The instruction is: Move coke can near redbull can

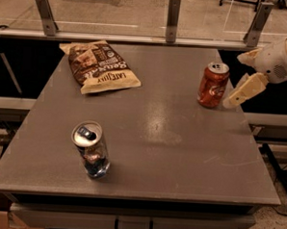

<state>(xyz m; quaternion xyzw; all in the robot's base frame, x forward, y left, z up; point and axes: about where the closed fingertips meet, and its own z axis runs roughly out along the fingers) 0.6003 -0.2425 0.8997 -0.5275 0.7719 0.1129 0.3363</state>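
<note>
The coke can [213, 85], red with white script and a silver top, stands upright at the right side of the grey table [157, 136]. The redbull can [91, 150], slimmer, dark blue and silver with an opened top, stands upright near the table's front left. My gripper [235, 81] is at the right edge of the table, just right of the coke can. Its cream fingers [244, 89] are spread apart and hold nothing. I see a small gap between the lower fingertip and the can.
A brown and cream chip bag [100, 67] lies flat at the table's back left. A metal rail with upright posts [172, 19] runs behind the table. The table's front edge has a drawer handle [134, 225] below it.
</note>
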